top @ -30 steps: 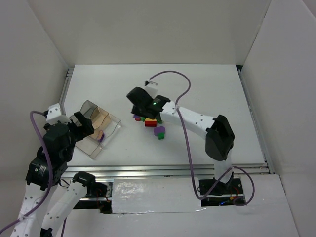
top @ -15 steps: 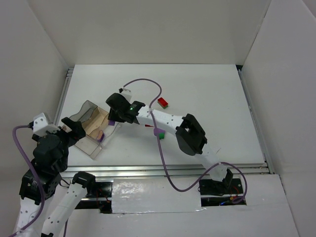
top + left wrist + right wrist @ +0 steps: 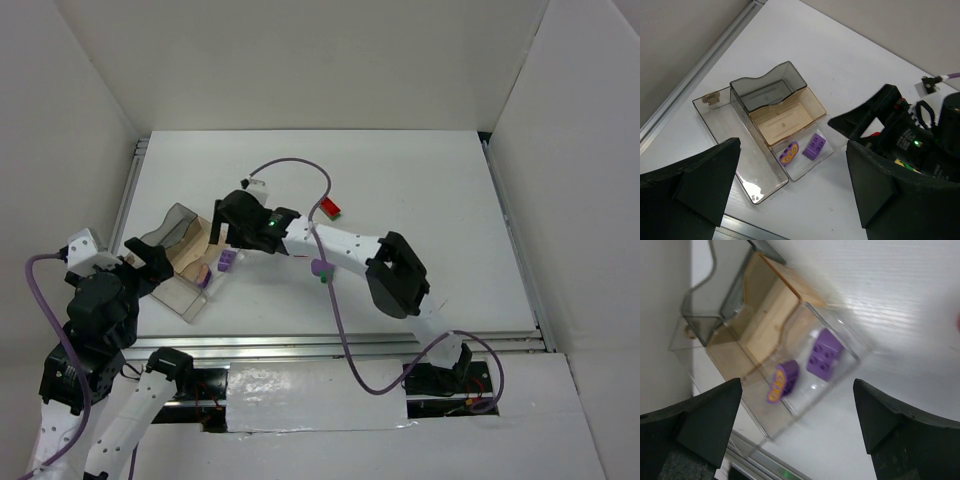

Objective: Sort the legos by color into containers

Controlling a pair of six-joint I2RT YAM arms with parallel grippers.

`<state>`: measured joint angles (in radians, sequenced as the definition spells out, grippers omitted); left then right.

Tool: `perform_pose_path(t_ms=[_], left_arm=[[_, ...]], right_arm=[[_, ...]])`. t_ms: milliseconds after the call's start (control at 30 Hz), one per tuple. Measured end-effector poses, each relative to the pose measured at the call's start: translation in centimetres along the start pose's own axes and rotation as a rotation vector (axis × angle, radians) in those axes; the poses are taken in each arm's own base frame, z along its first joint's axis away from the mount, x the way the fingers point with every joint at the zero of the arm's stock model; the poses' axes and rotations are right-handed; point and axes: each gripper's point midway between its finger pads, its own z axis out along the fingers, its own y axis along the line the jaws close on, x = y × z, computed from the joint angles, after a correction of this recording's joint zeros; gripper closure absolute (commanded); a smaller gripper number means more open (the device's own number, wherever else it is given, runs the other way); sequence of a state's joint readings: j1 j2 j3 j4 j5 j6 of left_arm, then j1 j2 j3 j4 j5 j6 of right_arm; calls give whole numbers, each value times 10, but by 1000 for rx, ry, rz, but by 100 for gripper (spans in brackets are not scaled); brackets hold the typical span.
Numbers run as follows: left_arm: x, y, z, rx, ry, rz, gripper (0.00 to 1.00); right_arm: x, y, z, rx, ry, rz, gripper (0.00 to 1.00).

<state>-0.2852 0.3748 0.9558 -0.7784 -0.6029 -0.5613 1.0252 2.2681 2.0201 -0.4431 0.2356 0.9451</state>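
The clear tray point(image 3: 178, 215) of containers stands at the left, also seen in the left wrist view point(image 3: 715, 117) and the right wrist view point(image 3: 695, 322). Its near-right compartment holds a square purple lego point(image 3: 229, 261) point(image 3: 814, 146) point(image 3: 825, 359) and a rounded purple lego with a yellow pattern point(image 3: 789, 152) point(image 3: 781, 381). My right gripper point(image 3: 224, 240) point(image 3: 800, 435) hangs open and empty just above that compartment. My left gripper point(image 3: 155, 262) point(image 3: 795, 200) is open and empty over the tray's near-left side. A red lego point(image 3: 330, 208) and a purple-and-green lego point(image 3: 321, 269) lie on the table.
The right arm point(image 3: 345, 245) stretches across the middle of the table, over the remaining legos, with its purple cable point(image 3: 300, 165) looping behind. White walls close in the table on three sides. A metal rail point(image 3: 135, 165) runs along the left edge.
My right gripper swung left from the lego pile to the tray and opened; the square purple lego now lies in the compartment. A red lego farther back came into view.
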Motion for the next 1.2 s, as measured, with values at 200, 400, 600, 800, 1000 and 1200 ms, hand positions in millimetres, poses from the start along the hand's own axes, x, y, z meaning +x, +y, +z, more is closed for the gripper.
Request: perform_pose_path(t_ms=[200,400,600,800,1000,1200], left_arm=[[2,-7,0,38,15,10,0],[12,-25,10,92,76,39,0],[31,-36,22,109,163,94,0],[35,-41,23,131,179,99,1],[37,-42,24,137,190,117,1],[38,-43,24,143,194,120,0]], right_arm=[[-21,-51,-79,100,-65,-162,0],[-42,-122,-142,200,-96,-300,0],[-15,-210,-129,370,36,-390,7],[12,-252,-112,430,158,-424,17],[12,-252,-98,396,165,-403,37],[13,-243,-87,346,154,-389,38]])
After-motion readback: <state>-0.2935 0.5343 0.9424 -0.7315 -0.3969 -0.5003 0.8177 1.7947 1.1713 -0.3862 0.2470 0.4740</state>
